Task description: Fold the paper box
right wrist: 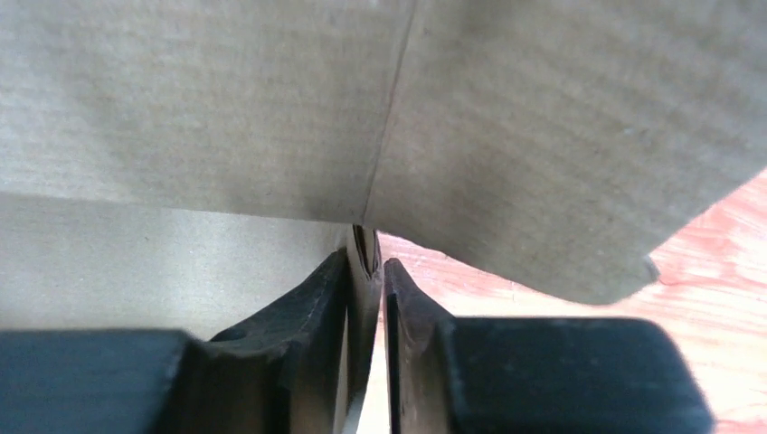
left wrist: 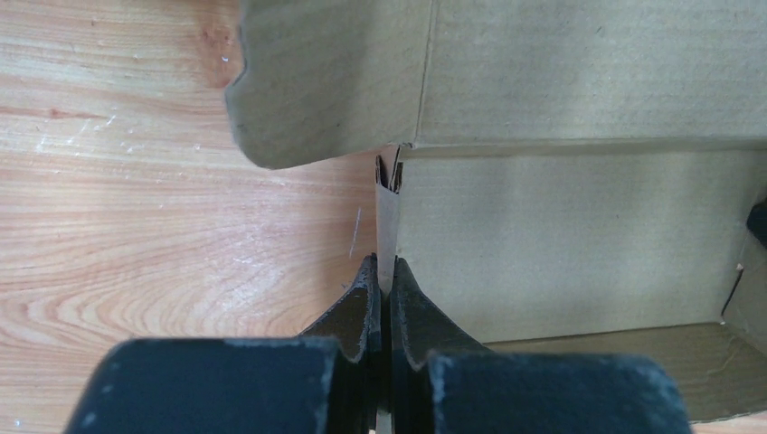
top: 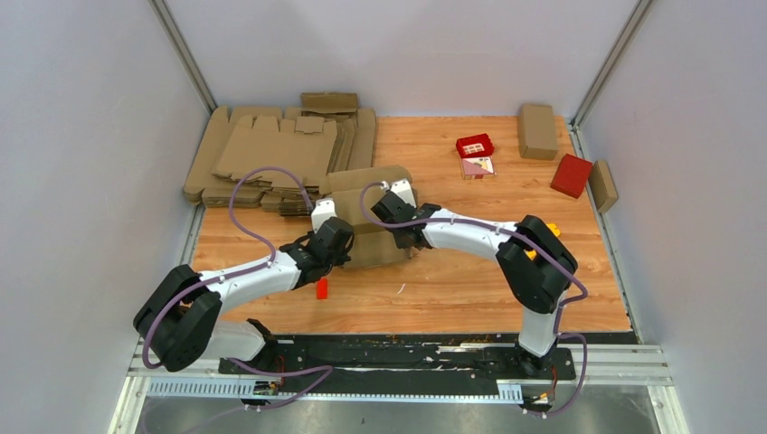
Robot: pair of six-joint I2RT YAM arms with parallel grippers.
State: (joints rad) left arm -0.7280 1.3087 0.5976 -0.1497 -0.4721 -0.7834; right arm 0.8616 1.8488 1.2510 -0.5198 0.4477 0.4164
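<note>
Grippers, left [left wrist: 381, 287] and right [right wrist: 366, 287], both pinching side walls of plain brown cardboard paper box [top: 366, 212]; uneven pull could tear creases.

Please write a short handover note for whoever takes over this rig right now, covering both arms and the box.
Left end effector: shut on the left side wall of the paper box.
Right end effector: pinching the right side wall, a thin edge between its fingers.
Box: mid-table, partly formed; base and side walls up, top flap with its side tabs not folded down.
Done: walls raised.
Left: probably tuck the tabs and close the lid.
Spare flat sheets lie stacked at the far left.
</note>
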